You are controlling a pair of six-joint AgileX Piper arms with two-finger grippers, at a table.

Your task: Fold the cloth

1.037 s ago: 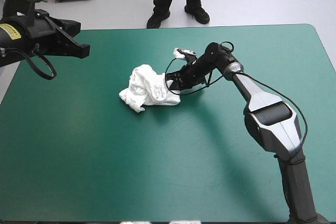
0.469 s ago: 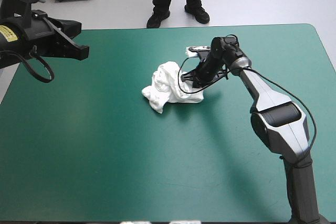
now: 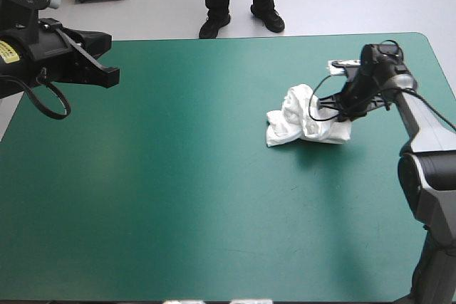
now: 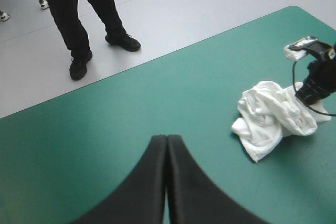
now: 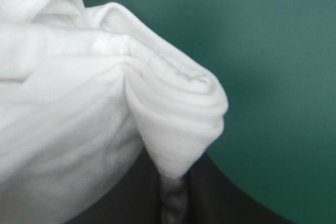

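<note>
the white t-shirt (image 3: 305, 117) is being drawn right as a crumpled heap over the teal-green tabletop (image 3: 178, 197), in its right half and toward the far side. the right hand (image 3: 338, 110) is down at the heap's right end, all but closed on the cloth. in the right wrist view a thick rolled fold bulges just ahead of the black fingers (image 5: 226, 203), with only a thin strip pinched between them. the left hand (image 4: 166, 142) is closed on nothing, its tips meeting in a point. it is raised over the tabletop's far left part, well apart from the cloth.

we judge the grip to be the main risk. so little cloth sits in the pinch that a pull could let it slide out, or drag the whole heap as one lump instead of opening it. the heap is also moving toward the right edge, so a pull that way could take cloth off the tabletop. we can make out no hem, sleeve or collar, so we may be holding several layers at once and locking in the tangle.

the heap's long axis runs roughly across the tabletop, left to right. the gripped end points to the right edge, and the free end trails left and slightly toward the near side.
</note>
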